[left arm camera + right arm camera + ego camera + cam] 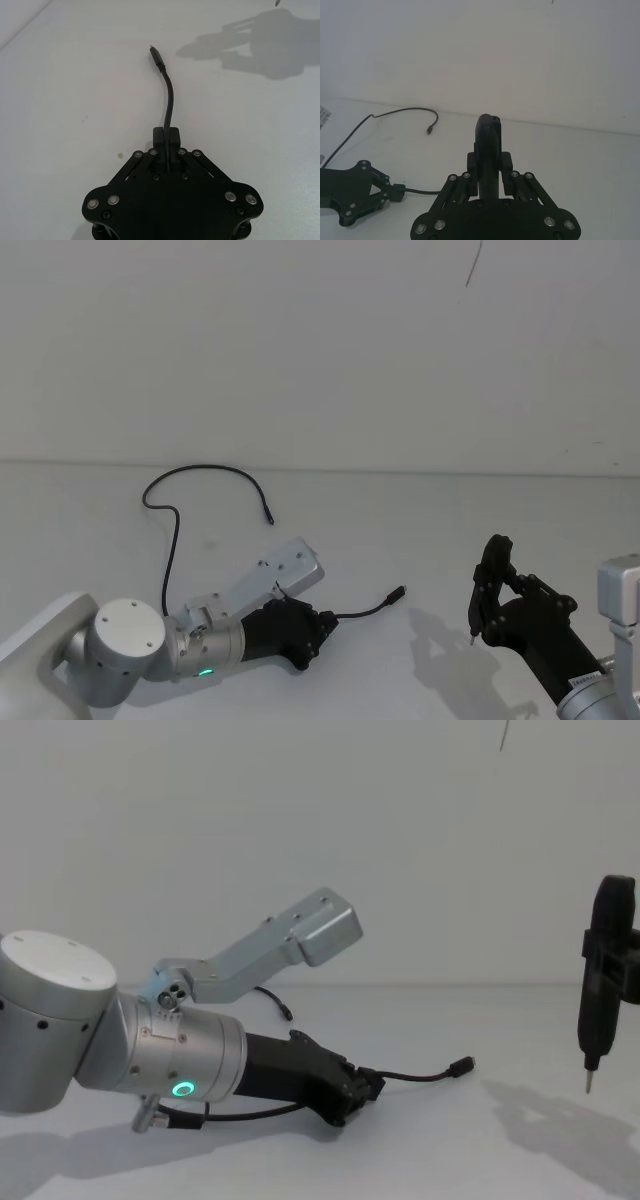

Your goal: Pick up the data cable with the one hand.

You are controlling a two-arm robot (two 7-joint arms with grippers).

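the left pincer sits low over the white table at about 7 o'clock in the head view, on a thick silver arm with a glowing green ring. its two black fingers are pressed together on the data cable, gripping it a short way behind one plug, which sticks out past the fingertips toward 2 o'clock. behind the grip the cord passes back beneath the silver arm, climbs toward 11 o'clock, hooks round and arcs across to the other plug, which lies on the table at 11 o'clock from the left pincer. the right pincer hangs at about 4 o'clock, well apart from the cable, its slim fingers drawn together on a black pen-like tool and the tool's tip pointing down above its own shadow
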